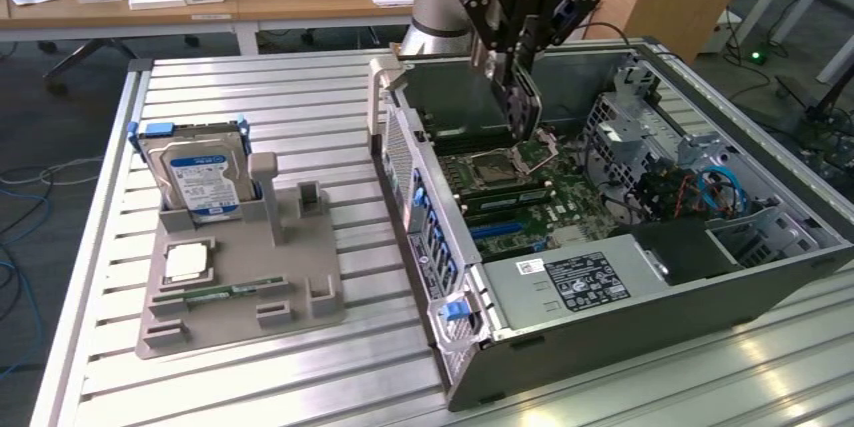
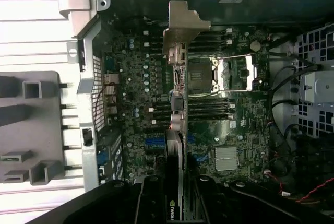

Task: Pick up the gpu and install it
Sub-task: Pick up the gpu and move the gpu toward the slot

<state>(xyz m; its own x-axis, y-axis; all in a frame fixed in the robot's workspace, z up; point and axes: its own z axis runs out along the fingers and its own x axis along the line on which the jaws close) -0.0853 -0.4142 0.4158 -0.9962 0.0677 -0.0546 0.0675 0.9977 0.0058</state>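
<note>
The gripper [image 1: 513, 65] is clamped on the gpu [image 1: 518, 107], one finger on each flat face. In the exterior view it sits at upper centre of the frame, over the open case [image 1: 667, 332]. The gpu hangs below it inside the case walls. The card's long axis runs roughly level, with its bracket end reaching out sideways from the fingers. The card is held well above the socket [image 1: 487, 167] and the motherboard.

In the wrist view the gripper [image 2: 175, 185] holds the gpu [image 2: 177, 130] edge-on. The card shows as a thin strip running away from the fingers [image 2: 151, 198], and the silver bracket [image 2: 183, 23] is on the far end. Behind it lie the motherboard [image 2: 130, 78] and the socket [image 2: 201, 72].

"ROBOTIQ" is printed in white on the gripper body. A black label [image 1: 587, 282] with white print lies on the box in the case's near corner; its text is too small to read. A small pale mark on the card's edge by the fingers reads "NVIDIA".

At the exterior view's left, well apart from the case, a grey tray [image 1: 240, 322] rests on the slatted table [image 1: 267, 97]. It holds an upright hard drive [image 1: 200, 177] with a blue-and-white label, and a flat-lying memory stick [image 1: 220, 292].
</note>
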